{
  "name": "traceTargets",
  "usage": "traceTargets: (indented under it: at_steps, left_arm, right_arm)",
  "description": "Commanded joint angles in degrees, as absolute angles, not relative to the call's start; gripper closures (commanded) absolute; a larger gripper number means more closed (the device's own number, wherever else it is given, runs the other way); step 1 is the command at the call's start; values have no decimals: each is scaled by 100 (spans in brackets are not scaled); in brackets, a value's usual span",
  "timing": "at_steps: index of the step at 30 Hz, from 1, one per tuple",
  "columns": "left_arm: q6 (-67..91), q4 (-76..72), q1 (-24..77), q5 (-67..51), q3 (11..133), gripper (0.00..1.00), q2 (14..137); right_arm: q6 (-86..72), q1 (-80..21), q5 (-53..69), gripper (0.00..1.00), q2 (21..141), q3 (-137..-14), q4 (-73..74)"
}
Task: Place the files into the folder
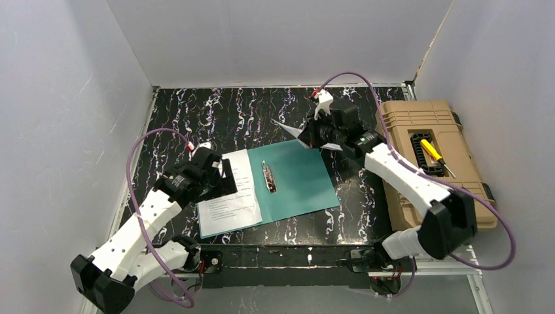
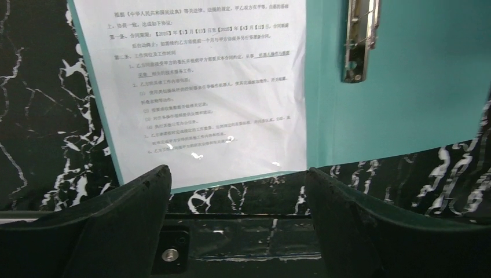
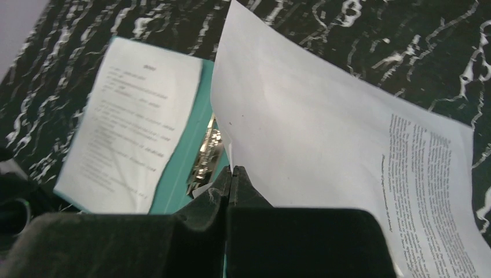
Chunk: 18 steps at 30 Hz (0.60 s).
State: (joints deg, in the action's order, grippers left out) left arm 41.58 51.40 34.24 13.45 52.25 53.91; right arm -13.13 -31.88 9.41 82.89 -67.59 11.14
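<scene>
I am working over a thin teal-green folder (image 1: 298, 180) that is lying open on the black marbled counter (image 1: 216, 118), about midway between the left and right edges and closer to the near edge. One white printed paper sheet (image 1: 232, 209) is already lying flat on the folder's left leaf, just beside the small metal clip (image 1: 268, 176) on the spine. My right claw (image 3: 231, 172) is clenching on the edge of a second white printed sheet (image 3: 324, 133), holding it lifted and tilted in the air above the folder's far right corner, toward the far edge of the counter. My left claw (image 2: 237, 176) is hanging released, jaws wide and gripping nothing, above the left-middle part of the filed sheet. I am judging the job as partly done: one sheet is in, the lifted one is waiting to be laid onto the folder, and since the folder is lying open, closing it may be left too.
</scene>
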Motion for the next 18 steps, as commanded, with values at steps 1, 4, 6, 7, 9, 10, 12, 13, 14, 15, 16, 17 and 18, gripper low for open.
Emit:
traceTargets:
  at_steps: [1, 4, 6, 7, 9, 10, 12, 13, 14, 15, 16, 17, 18]
  left_arm:
    - [3999, 4731, 2695, 289, 5159, 16, 5201]
    - [3979, 4492, 2224, -516, 5052, 16, 5181]
    - [4021, 4369, 1987, -1002, 5022, 16, 5221]
    - [4056, 4314, 1888, -1236, 5012, 16, 5243]
    - [4167, 4157, 1664, -1746, 4966, 16, 5283]
    - [4236, 4047, 1532, -2019, 4924, 16, 5297]
    - [4395, 3911, 1341, -2491, 4870, 16, 5311]
    - [4484, 3837, 1264, -2702, 4837, 16, 5309]
    - [4574, 3792, 1196, -2861, 4801, 16, 5297]
    - [4669, 3751, 1126, -3015, 4773, 16, 5280]
    - [4775, 3691, 1048, -3177, 4732, 16, 5268]
    - [4893, 3611, 975, -3382, 4677, 16, 5246]
    - [5030, 3519, 895, -3577, 4617, 16, 5224]
  right_arm:
    - [-1035, -3496, 1692, 99, 7413, -6385, 661]
    - [-905, -3676, 1960, 99, 6993, -6225, 613]
    - [-838, -3764, 2209, 99, 6738, -6119, 521]
    - [-793, -3827, 2306, 99, 6603, -6060, 477]
    - [-696, -3956, 2497, 99, 6351, -5949, 314]
    - [-614, -4016, 2607, 99, 6231, -5895, 260]
    - [-456, -4129, 2811, 99, 6009, -5807, 165]
    - [-385, -4164, 2925, 99, 5906, -5769, 101]
    - [-318, -4192, 3033, 99, 5799, -5713, 51]
    - [-265, -4228, 3161, 99, 5702, -5643, -97]
    - [-206, -4260, 3274, 99, 5609, -5604, -200]
    - [-125, -4295, 3410, 99, 5532, -5580, -252]
    - [-43, -4321, 3529, 99, 5436, -5548, -306]
